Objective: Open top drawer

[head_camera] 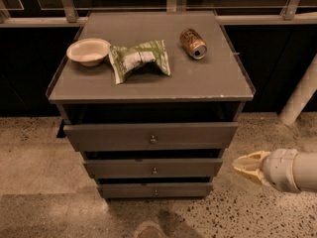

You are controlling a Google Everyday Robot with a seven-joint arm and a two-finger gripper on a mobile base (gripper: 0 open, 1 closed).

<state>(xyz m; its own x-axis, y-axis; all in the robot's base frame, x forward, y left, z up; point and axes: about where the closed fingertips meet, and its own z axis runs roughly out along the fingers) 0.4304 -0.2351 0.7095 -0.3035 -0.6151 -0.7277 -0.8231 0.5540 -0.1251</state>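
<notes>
Top drawer [151,135] sits directly under the worktop [208,86], widest of 3 grey fronts, w/ a dark gap above it; looks shut or nearly so. End effector [238,164] hangs low at the right, well apart from the cabinet, about level w/ the middle drawer [153,168], cream fingers pressed together into one wedge pointing left, holding nothing. Main risks: the knob [153,139] is small, round, shiny metal, so fingers pressed together can't take it, and a slightly off-centre pinch would prob slip off. Height is another: coming in at this level would meet the middle drawer or its knob, not the top one. A sideways pull could rack the drawer in its slides. A jerky pull could shake the cabinet, and the can [193,43] lies on its side, cylinder, free to roll; the worktop's thin raised lip may stop it. Chip bag [138,59] is crinkly green/white foil, crumpled; bowl [88,51] is shallow, pale, paper-like, both light enough to slide. Fronts are matte, flat grey panels; floor [39,148] is speckled stone-like
</notes>
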